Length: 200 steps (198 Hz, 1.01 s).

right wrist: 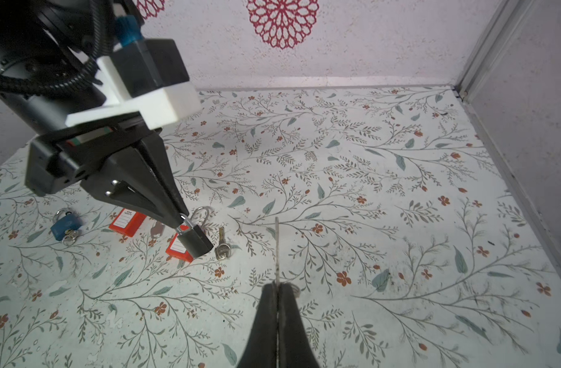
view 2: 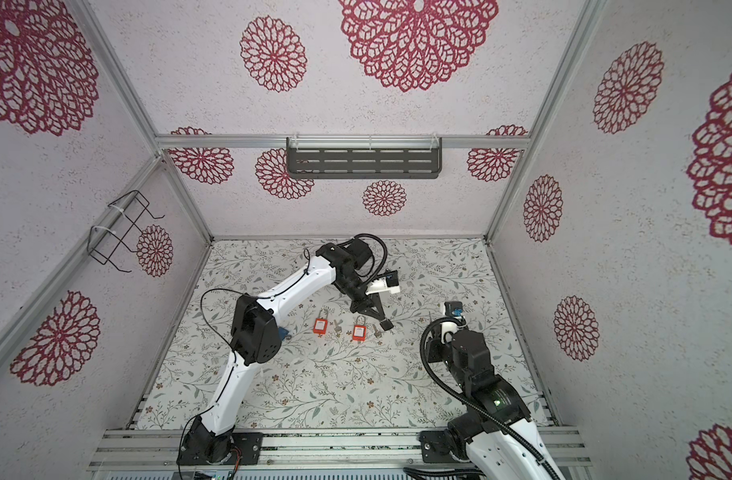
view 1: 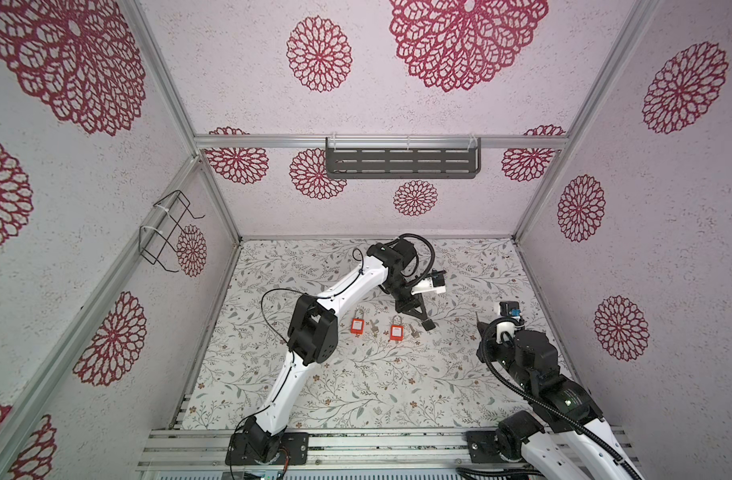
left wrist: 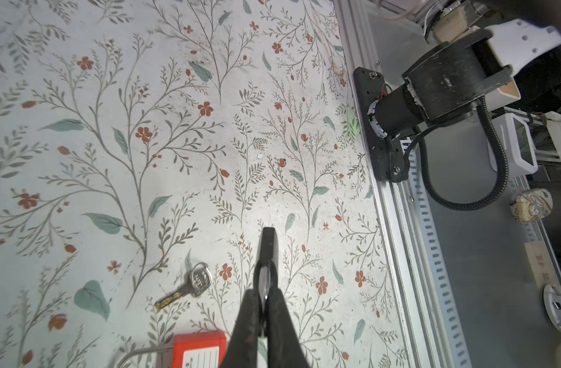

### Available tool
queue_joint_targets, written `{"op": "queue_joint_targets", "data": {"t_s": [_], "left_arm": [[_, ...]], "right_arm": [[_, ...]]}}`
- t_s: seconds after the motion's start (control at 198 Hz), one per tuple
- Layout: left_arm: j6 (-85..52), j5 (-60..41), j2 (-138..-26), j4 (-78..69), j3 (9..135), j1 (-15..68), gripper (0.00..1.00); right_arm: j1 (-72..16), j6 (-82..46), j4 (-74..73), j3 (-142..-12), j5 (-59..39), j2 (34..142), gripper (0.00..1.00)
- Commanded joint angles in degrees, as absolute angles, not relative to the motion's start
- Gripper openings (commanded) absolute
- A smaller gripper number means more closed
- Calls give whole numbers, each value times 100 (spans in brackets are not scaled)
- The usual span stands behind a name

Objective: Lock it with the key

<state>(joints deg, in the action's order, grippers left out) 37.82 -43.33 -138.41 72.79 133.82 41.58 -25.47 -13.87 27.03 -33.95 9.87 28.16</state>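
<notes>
Left gripper (right wrist: 183,219) was clamped on the shackle of the black padlock (right wrist: 196,242). The body hung tilted below the tips, in front of the near red padlock (right wrist: 176,249). It didn't touch the mat (view 1: 356,386).

Right gripper (right wrist: 276,288) was closed on the key (right wrist: 276,248). The blade showed edge-on past the tips, pointing toward the back wall, well apart from the black padlock.

Clearance:
- The mat between the row of locks and the front rail (left wrist: 400,223) was bare.
- The mat on the right arm's side was bare out to the side wall and back corner.
- The clutter sat in one row: far red padlock (right wrist: 128,221), second loose key (right wrist: 158,228), near red padlock, loose key (right wrist: 222,249).
- The black padlock (view 1: 428,325) hung just beside the loose key (view 1: 414,332).

View differences:
- The right wrist view best showed the grip on the shackle and the held key.
- In both top views the right gripper was mostly hidden under its own wrist.
- The blue padlock (right wrist: 65,223) was clear in the right wrist view. In a top view only a sliver (view 2: 282,333) showed past the left elbow.
- The left wrist view showed the black padlock (left wrist: 269,245) edge-on, and the right arm's base (left wrist: 432,95) on the rail.
</notes>
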Motion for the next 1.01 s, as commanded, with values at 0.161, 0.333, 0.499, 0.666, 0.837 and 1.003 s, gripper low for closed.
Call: {"op": "queue_joint_targets", "data": {"t_s": [0.161, 0.333, 0.499, 0.666, 0.837, 1.003], "left_arm": [[3294, -3753, -14405, 7031, 13961, 4458, 0], [3278, -3319, -14676, 6920, 14089, 4620, 0], [3338, -3023, -14825, 6855, 14117, 4747, 0], [3462, -2857, -14919, 6873, 14112, 4824, 0], [3577, -2761, -14975, 6891, 14091, 4878, 0], [3469, -2549, -15029, 6731, 14082, 4904, 4]], "right_arm": [[-2523, -1934, 2873, -3387, 773, 3050, 0], [-2523, -2077, 2822, -3239, 653, 3071, 0], [-2527, -2237, 2730, -3182, 538, 3213, 0], [-2531, -2388, 2569, -3095, 399, 3413, 0], [-2532, -2501, 2490, -2999, 334, 3509, 0], [-2532, -2674, 2383, -2824, 325, 3387, 0]]}}
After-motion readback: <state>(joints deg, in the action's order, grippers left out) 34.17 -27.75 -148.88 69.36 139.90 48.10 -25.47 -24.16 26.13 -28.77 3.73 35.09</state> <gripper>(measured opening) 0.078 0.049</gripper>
